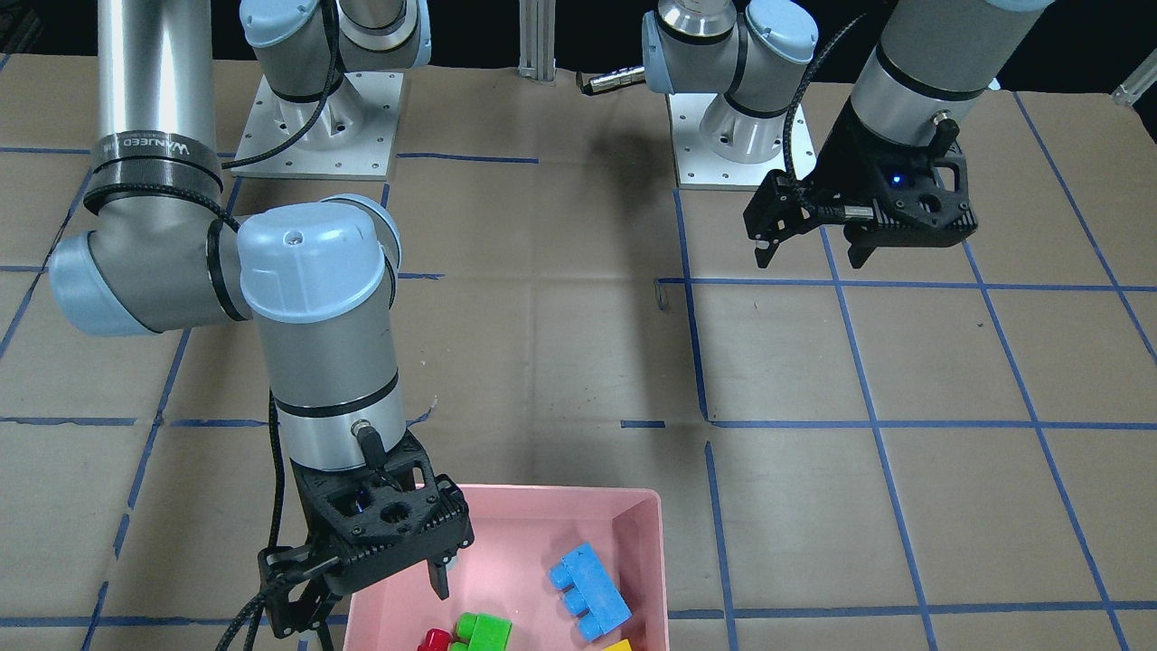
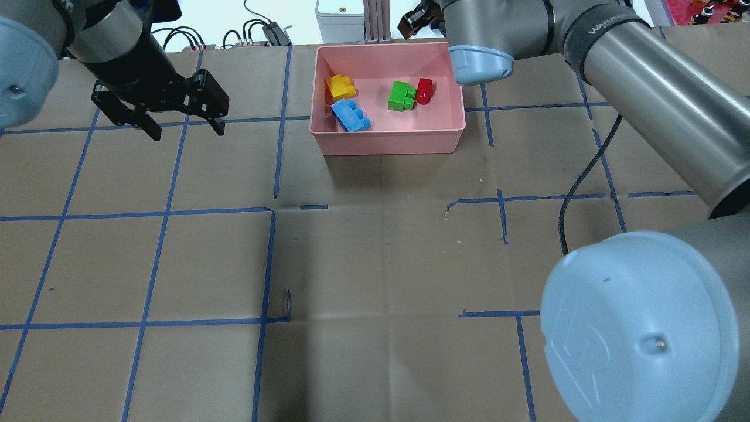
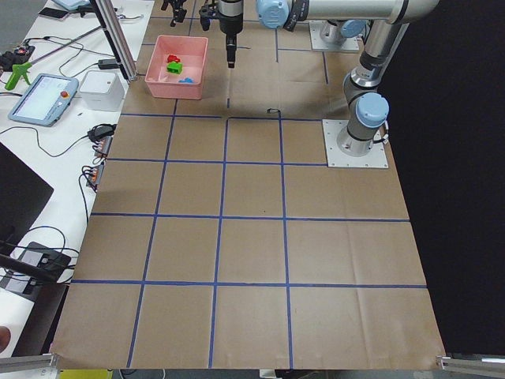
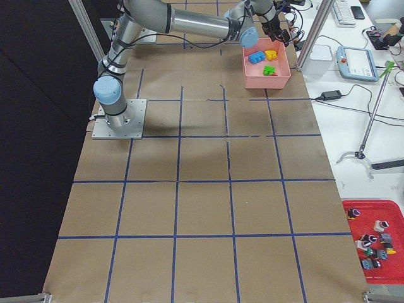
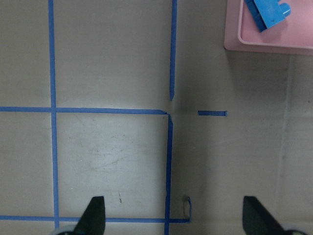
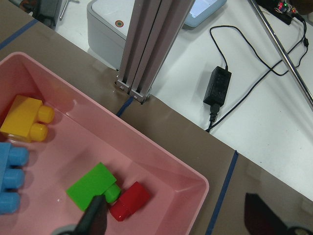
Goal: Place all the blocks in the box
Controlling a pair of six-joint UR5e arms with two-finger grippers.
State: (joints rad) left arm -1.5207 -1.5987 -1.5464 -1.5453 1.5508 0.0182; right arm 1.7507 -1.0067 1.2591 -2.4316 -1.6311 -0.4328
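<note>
The pink box (image 2: 387, 143) stands at the table's far edge. In it lie the yellow block (image 2: 340, 88), the light-blue block (image 2: 350, 115), the green block (image 2: 401, 96) and the red block (image 2: 424, 90), the last two touching. My right gripper (image 1: 366, 606) hangs open and empty over the box's edge by the red and green blocks (image 6: 93, 186). My left gripper (image 2: 187, 132) is open and empty above bare table, well to the left of the box; its wrist view shows the box corner (image 5: 254, 44) and the blue block (image 5: 268, 12).
An aluminium post (image 6: 146, 49), a white device (image 6: 110, 22) and a power adapter (image 6: 217, 85) stand just beyond the box. Blue tape lines grid the brown table (image 2: 375, 264). The arm bases (image 1: 321, 127) sit at the robot's side.
</note>
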